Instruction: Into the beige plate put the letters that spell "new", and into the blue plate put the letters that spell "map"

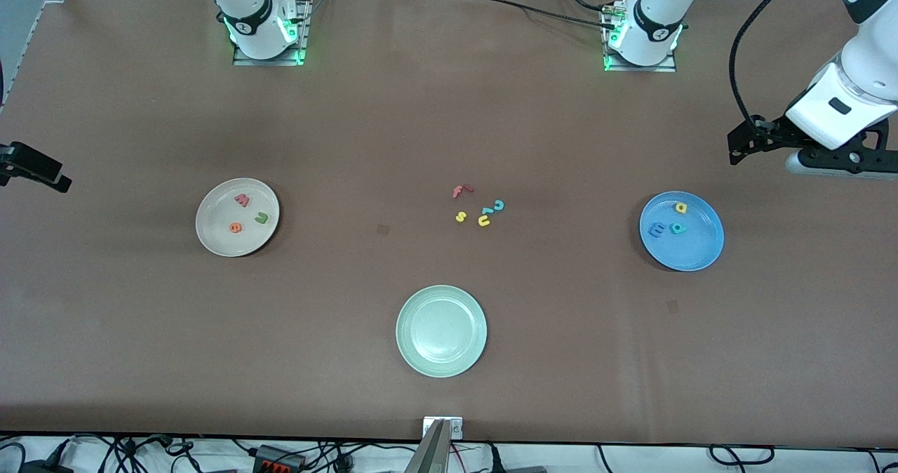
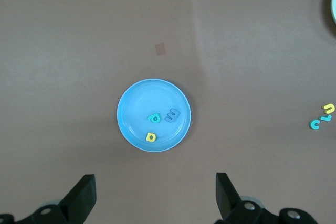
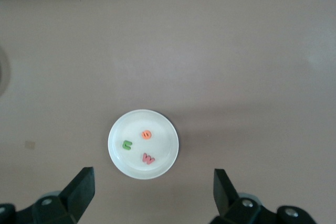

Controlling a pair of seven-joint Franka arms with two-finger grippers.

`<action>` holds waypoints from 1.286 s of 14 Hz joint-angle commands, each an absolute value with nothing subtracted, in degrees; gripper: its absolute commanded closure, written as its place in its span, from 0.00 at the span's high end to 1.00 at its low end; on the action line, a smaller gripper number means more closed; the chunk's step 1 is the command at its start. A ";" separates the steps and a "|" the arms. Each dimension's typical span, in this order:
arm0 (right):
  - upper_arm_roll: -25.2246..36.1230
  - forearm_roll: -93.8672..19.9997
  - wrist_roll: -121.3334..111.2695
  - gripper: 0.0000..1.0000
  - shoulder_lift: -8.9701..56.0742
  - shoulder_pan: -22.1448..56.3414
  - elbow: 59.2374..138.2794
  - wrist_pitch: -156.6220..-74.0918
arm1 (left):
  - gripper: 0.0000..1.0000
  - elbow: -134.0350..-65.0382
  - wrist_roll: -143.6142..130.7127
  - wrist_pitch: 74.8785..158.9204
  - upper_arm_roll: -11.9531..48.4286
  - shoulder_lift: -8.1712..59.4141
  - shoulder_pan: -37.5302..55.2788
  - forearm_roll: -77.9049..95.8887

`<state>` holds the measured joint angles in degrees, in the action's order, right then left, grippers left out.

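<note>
The beige plate [image 1: 221, 238] [image 3: 160, 128] holds the pinkish-red w [image 1: 242, 200] [image 3: 148, 158], the dark green n [image 1: 261, 217] [image 3: 127, 144] and the orange e [image 1: 236, 227] [image 3: 146, 135]. In the blue plate [image 1: 696, 250] [image 2: 135, 107] lie the blue m [image 1: 657, 230] [image 2: 172, 114], the teal stemmed letter [image 1: 676, 228] [image 2: 154, 118] and the yellow stemmed letter [image 1: 680, 208] [image 2: 151, 137]. My left gripper [image 1: 807, 154] [image 2: 155, 198] hangs open and empty, high over the table beside the blue plate. My right gripper [image 1: 35, 168] [image 3: 152, 195] is likewise open and empty, high beside the beige plate.
A pale green plate [image 1: 421, 350] sits nearest the front camera at mid-table. Loose letters lie in the middle: a red f [image 1: 461, 191], a yellow s [image 1: 461, 216], a teal c [image 1: 498, 205] [image 2: 315, 124] and a yellow u [image 1: 484, 220] [image 2: 328, 108].
</note>
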<state>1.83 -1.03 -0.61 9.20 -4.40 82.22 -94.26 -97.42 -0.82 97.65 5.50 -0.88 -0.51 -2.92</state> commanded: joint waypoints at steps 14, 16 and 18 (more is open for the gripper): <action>2.37 3.25 -3.25 1.00 -4.66 -3.25 100.81 -96.06 | 1.00 -96.24 -0.26 95.01 5.45 -1.49 -0.35 -0.35; 2.72 3.08 -3.43 1.00 -4.83 -3.43 100.64 -94.58 | 1.00 -96.24 -0.26 95.01 5.45 -1.49 -0.35 -0.35; 2.90 1.68 -3.60 1.00 -4.66 -3.60 99.93 -92.90 | 1.00 -96.24 -0.26 95.01 5.45 -1.49 -0.35 -0.35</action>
<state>2.67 2.33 -2.89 -3.04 -3.50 99.07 -94.04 -97.02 -0.78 96.18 5.56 -1.09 -0.48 -1.86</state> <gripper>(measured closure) 0.000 0.000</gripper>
